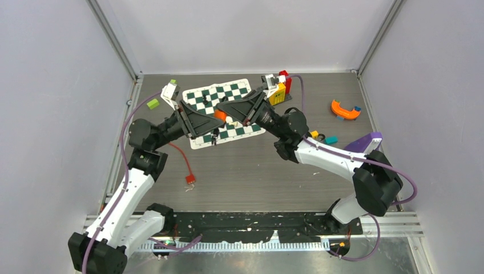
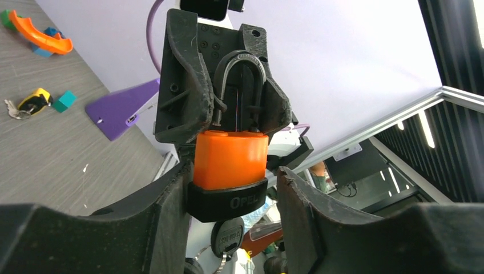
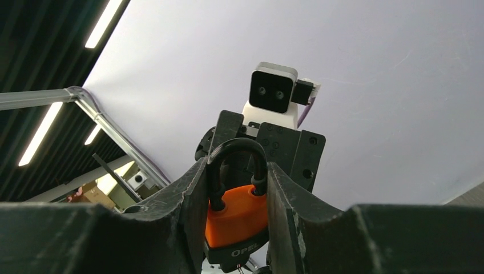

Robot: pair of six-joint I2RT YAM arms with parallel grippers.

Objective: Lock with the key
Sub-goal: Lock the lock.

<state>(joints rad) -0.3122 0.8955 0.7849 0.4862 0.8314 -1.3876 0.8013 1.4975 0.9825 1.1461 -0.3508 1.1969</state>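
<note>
We start at the near edge of the table (image 1: 257, 171), where both arm bases are bolted. A red cord (image 1: 185, 165) lies left of centre. Nearer the right edge we find a purple flat piece (image 1: 365, 141), a teal block (image 1: 331, 140) and, just beside the block, a small yellow-and-black item (image 1: 314, 135).

Farther in, the two arms meet above a chequered mat (image 1: 222, 94) that lies toward the middle of the far edge. The orange padlock (image 1: 220, 115) hangs in the air over this mat, between the two grippers.

- **Right gripper** (image 3: 237, 168): it is clamped on the padlock, with both fingers pressed against the shackle (image 3: 235, 147) and the top of the orange body.
- **Left gripper** (image 2: 234, 177): its fingers stand partly apart around the padlock's black base. One finger touches the base and the other is separated from it by a narrow gap, so it grips nothing.
- **Key** (image 2: 227, 240): its black head sits directly under that base, between the left fingers and touching neither.

We cannot tell whether the shackle is pushed home.

Beyond the mat, a green block (image 1: 153, 103) lies toward the far left corner. A stack of coloured blocks (image 1: 279, 88) stands at the far edge, and an orange curved piece (image 1: 344, 109) lies toward the far right corner.
</note>
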